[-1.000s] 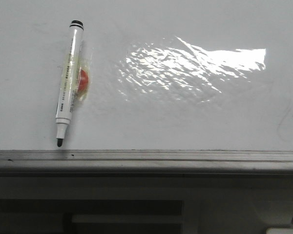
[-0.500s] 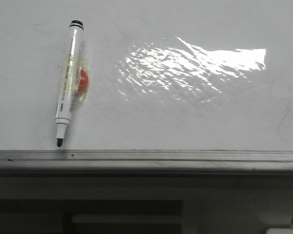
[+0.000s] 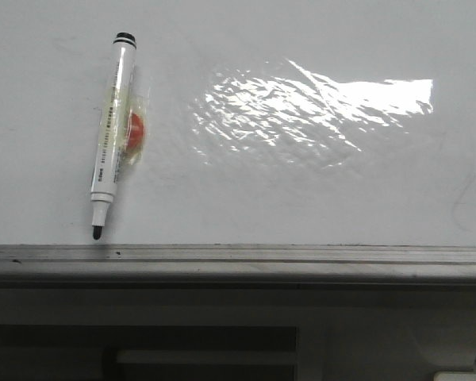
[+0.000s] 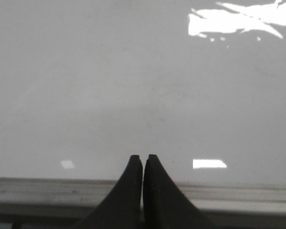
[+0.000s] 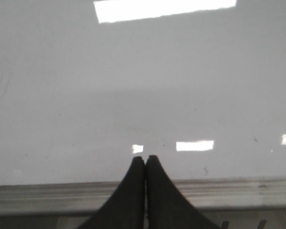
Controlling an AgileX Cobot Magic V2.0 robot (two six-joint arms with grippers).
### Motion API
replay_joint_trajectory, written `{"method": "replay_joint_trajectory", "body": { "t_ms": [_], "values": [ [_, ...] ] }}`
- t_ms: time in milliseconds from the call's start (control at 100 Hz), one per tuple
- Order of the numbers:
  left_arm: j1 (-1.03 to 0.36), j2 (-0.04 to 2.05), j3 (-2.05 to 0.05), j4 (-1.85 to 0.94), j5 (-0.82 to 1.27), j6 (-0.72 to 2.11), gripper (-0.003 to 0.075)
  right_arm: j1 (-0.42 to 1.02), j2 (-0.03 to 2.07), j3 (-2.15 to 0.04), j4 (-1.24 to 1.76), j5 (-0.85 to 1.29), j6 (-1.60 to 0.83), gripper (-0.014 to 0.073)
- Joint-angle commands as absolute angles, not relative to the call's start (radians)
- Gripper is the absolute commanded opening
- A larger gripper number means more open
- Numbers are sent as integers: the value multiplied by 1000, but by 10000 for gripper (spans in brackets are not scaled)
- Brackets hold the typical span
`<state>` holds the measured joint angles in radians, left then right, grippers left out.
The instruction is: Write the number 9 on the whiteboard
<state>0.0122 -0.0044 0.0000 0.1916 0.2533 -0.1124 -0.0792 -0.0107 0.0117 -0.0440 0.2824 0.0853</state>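
Observation:
The whiteboard (image 3: 301, 190) fills the front view, glossy white with a bright glare patch and a grey rail along its near edge. No number 9 shows on it. A white marker pen (image 3: 111, 127) with a black tip lies at the left, tip toward the rail, resting against a small red and yellowish object (image 3: 135, 131). Neither arm appears in the front view. In its wrist view my left gripper (image 4: 143, 156) is shut and empty, hovering over the rail at the whiteboard (image 4: 133, 86) edge. My right gripper (image 5: 145, 157) is likewise shut and empty above the whiteboard (image 5: 143, 86).
The grey metal rail (image 3: 238, 262) runs the full width at the board's near edge. Below it lies a darker surface with a slot (image 3: 206, 357). A faint curved smudge (image 3: 460, 198) marks the board at the right.

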Motion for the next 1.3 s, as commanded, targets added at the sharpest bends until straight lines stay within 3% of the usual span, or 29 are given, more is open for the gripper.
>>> {"method": "replay_joint_trajectory", "body": {
  "t_ms": [0, 410, 610, 790, 990, 1180, 1290],
  "values": [
    [9, -32, 19, 194, 103, -120, -20, -84, -26, 39, -44, 136, 79, -61],
    [9, -32, 19, 78, -170, -120, -20, -84, -26, 39, -36, 20, 80, -61],
    [9, -32, 19, 78, -203, -120, -20, -82, -26, 14, -36, 46, 80, -61],
    [9, -32, -10, 76, -167, -120, -21, -49, -8, -42, 0, 107, 80, -61],
    [9, 34, -151, 70, 101, -120, -21, -31, 105, -162, 16, 271, 80, -61],
    [9, 104, -242, 36, 112, -120, -20, -31, 279, -308, 55, 459, 80, -61],
    [9, 140, -270, 38, 157, -114, -19, -31, 350, -338, 55, 466, 80, -61]
  ]
}}
